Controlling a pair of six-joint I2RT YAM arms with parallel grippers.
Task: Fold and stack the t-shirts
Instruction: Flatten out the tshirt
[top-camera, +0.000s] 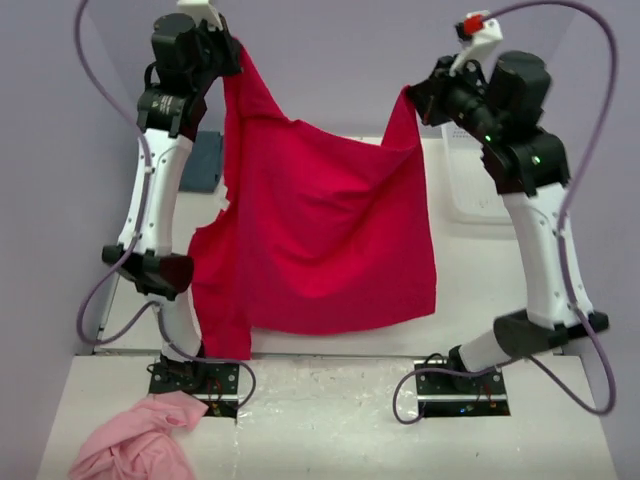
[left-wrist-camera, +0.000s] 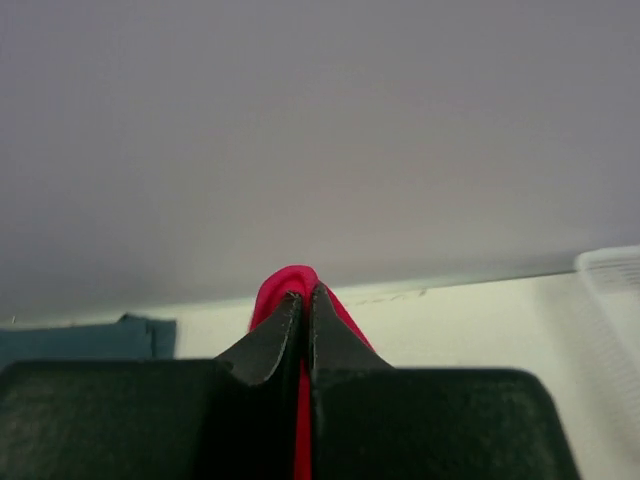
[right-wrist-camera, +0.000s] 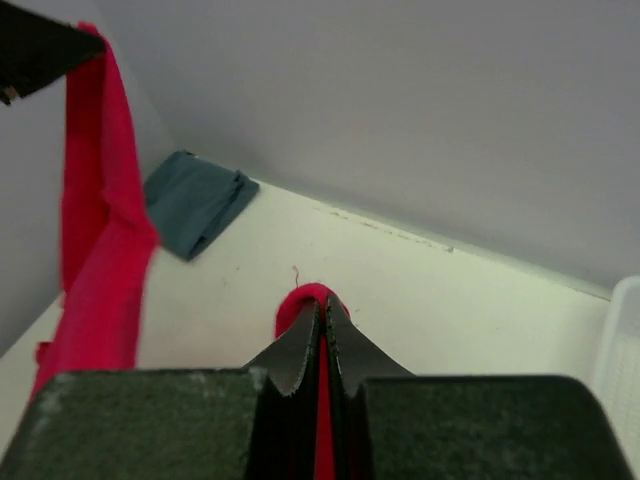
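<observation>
The crimson red t-shirt hangs in the air between both arms, spread wide, its lower edge well back from the table's front. My left gripper is shut on its upper left corner; the red cloth pokes out past the closed jaws. My right gripper is shut on the upper right corner, with red cloth pinched between the jaws. The teal t-shirt lies folded at the table's back left, partly hidden by the left arm; it also shows in the right wrist view and the left wrist view.
A white basket stands at the back right of the table, partly behind the right arm. A crumpled pink cloth lies at the near left, in front of the left arm's base. A lilac wall is behind the table.
</observation>
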